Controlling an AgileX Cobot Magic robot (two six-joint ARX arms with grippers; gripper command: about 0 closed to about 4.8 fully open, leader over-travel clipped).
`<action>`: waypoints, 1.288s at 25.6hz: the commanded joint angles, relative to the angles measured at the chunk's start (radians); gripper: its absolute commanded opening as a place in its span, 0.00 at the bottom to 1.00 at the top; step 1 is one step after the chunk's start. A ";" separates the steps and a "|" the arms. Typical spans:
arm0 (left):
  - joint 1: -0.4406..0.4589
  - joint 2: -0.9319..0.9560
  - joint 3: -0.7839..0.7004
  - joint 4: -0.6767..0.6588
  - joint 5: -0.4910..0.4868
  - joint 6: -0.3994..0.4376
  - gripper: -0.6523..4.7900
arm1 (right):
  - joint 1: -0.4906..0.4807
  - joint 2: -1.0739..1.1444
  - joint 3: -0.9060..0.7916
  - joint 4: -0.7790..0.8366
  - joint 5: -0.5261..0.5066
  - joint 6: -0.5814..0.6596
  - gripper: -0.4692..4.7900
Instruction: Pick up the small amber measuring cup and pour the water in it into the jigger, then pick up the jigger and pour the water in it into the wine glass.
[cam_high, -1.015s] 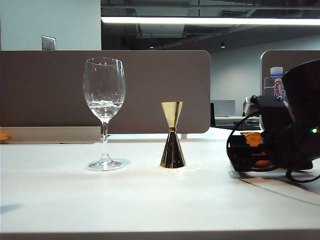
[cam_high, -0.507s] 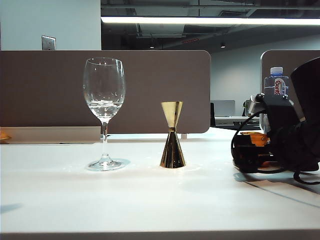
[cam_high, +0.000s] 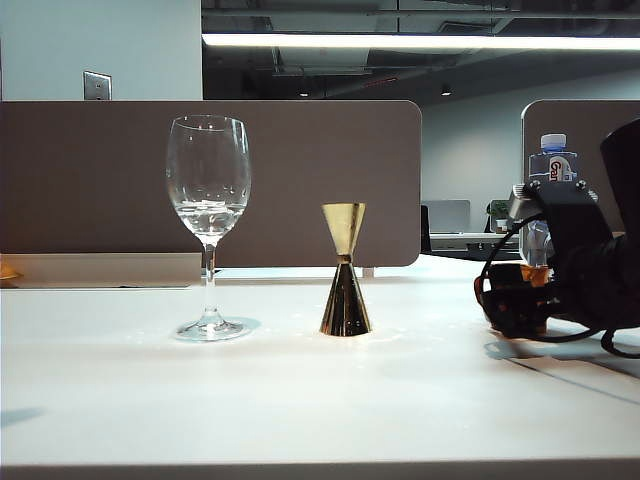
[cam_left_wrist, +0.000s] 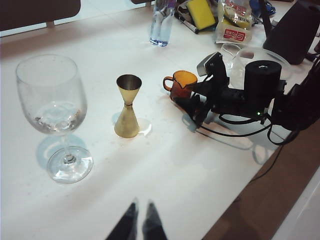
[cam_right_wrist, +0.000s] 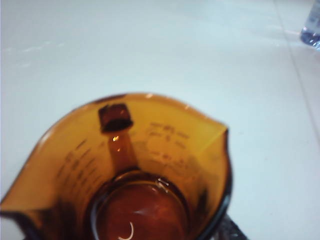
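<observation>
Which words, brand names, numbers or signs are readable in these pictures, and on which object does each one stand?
"eda", white letters on a red patch: snack bag at the far table edge.
Red letters on a white label, partly hidden and not fully readable: water bottle.
Graduation marks and numbers, too blurred to read: small amber measuring cup.
Jigger and wine glass: no text visible.

White smooth tabletop (cam_high: 300, 400) in foreground. Behind it, brown-grey rounded-corner desk partition panel (cam_high: 300, 180); second similar panel (cam_high: 545, 125) at right. Pale wall (cam_high: 100, 40) upper left carrying small metal switch plate (cam_high: 97, 86). Dark open ceiling, long bright fluorescent strip light (cam_high: 420, 42). Dim office beyond.
</observation>
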 joint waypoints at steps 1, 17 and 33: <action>0.000 0.000 0.002 0.013 0.003 0.001 0.17 | -0.002 -0.005 0.013 0.017 -0.005 -0.003 0.77; 0.000 0.000 0.002 0.013 0.003 0.001 0.17 | -0.002 -0.005 0.015 0.018 -0.005 -0.003 0.56; 0.000 0.000 0.002 0.013 0.003 0.001 0.17 | -0.002 -0.005 0.016 0.039 -0.028 -0.003 0.43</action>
